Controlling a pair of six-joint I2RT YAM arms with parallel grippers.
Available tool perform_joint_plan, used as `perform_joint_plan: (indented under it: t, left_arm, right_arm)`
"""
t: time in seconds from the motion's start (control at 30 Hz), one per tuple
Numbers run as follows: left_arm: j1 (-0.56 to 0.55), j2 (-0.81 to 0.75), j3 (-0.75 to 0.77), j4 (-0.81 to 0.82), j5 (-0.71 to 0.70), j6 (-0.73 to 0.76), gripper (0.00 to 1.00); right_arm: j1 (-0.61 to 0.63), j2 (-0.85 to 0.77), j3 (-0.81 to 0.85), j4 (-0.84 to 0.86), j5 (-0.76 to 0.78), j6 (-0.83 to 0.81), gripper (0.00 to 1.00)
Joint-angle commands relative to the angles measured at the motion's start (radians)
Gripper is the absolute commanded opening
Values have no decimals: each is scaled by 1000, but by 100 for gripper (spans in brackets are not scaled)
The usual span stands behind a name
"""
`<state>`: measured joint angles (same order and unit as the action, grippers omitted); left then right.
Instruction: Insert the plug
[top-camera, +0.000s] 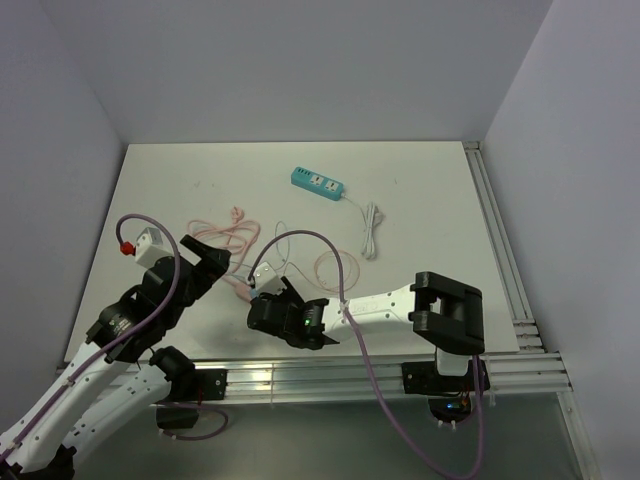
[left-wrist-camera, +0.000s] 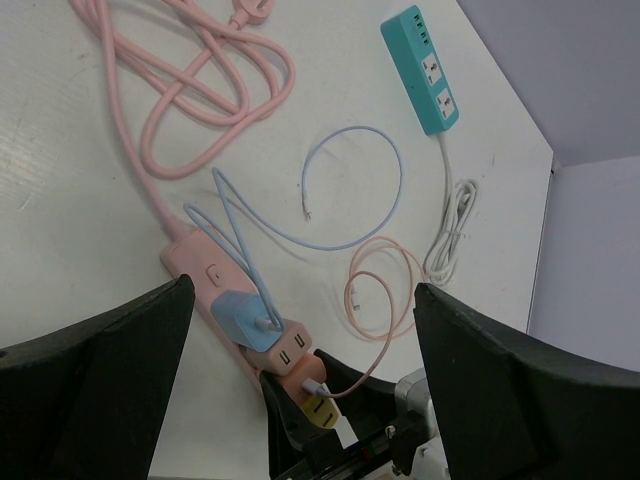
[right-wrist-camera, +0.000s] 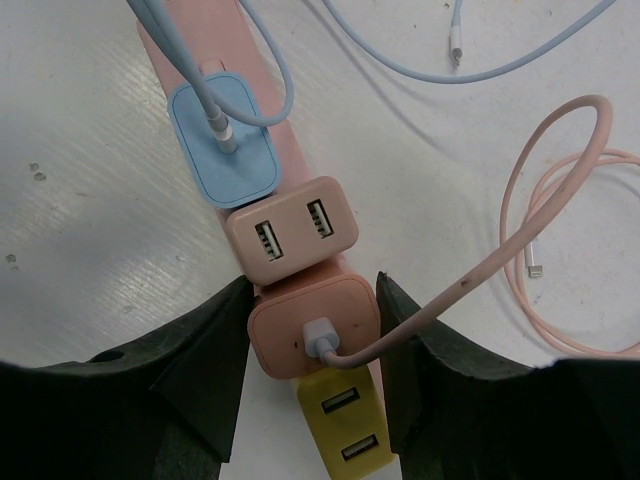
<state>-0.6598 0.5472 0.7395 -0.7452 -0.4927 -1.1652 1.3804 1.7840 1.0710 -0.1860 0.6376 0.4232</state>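
gripping pink charger (right-wrist-camera: 300, 335), right gripper (right-wrist-camera: 314, 345) hides the power strip (right-wrist-camera: 215, 40) end.

No legible text on pink charger (right-wrist-camera: 300, 325), pink power strip (left-wrist-camera: 190, 265), teal strip (left-wrist-camera: 420, 68).

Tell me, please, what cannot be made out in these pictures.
- Top view: what is plugged into the pink power strip, hidden under the right gripper.
- Right wrist: prongs of the cabled pink charger, covered by its own body.
- Left wrist: yellow charger, partly behind the right gripper.
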Motion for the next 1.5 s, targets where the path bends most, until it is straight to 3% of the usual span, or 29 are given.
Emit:
perform_joint_plan:
  t: [0.0,0.13,0.17,0.27,0.3,0.37,0.57,1.13,1.47]
  left_arm:
    - [5,3,-5,24,8,7,97]
    - [5,10,1,26,11,10,97]
    - [5,11,3,24,13,12,97]
    - [5,13,4,21,13,13,97]
    - [5,11,4,21,10,12,97]
    - [5,11,3,21,9,13,97]
    - [5,23,1,40,19,22,97]
    - [5,16,-6,37,20,22,97]
    - [5,10,-15,38,29,22,97]
  right_arm:
    - [12,68,-71,-125,-228,89,18]
    - [11,58,-54,-130,-231,77,32]
    - [11,54,-51,-127,-233,75,43]
    - [8,38,-43,-119,-242,65,54]
    - [5,34,-43,-115,-246,60,68]
    - [2,17,-37,-110,-251,54,82]
    - [-1,-40,10,-147,-234,29,99]
    - [-18,-270,11,-224,-191,15,100]
    - [-148,-316,-72,-132,-466,-103,87]
